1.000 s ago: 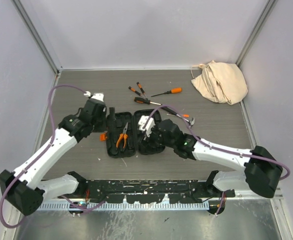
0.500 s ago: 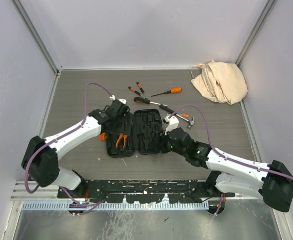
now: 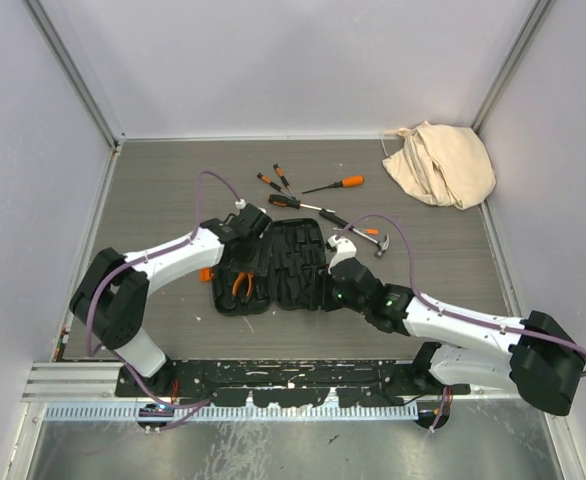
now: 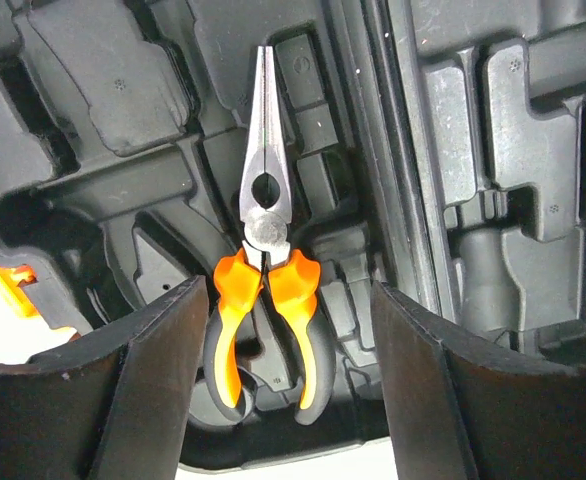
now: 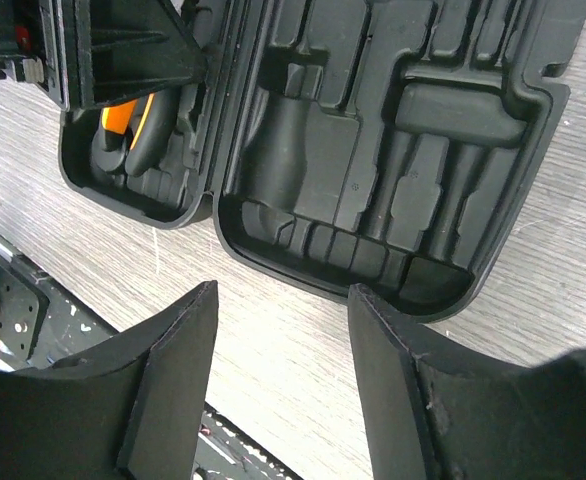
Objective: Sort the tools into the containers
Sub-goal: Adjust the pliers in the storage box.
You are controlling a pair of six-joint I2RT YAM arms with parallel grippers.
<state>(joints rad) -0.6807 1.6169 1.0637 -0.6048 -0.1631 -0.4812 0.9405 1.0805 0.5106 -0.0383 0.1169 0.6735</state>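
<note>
Case point(image 3: 298, 265) open, pliers point(image 4: 263, 200) askew inside.
We see left gripper point(image 4: 285, 300) spread over pliers, right gripper point(image 5: 281, 300) spread at case edge, both empty.

We are looking at a case point(image 3: 298, 262) of matt black moulded plastic. The pliers point(image 4: 264, 235) are showing bare metal jaws and glossy orange-and-black grips. The table point(image 3: 173, 180) is showing matt grey wood grain, with a soft beige cloth bag point(image 3: 441, 163) at its far right corner.
</note>
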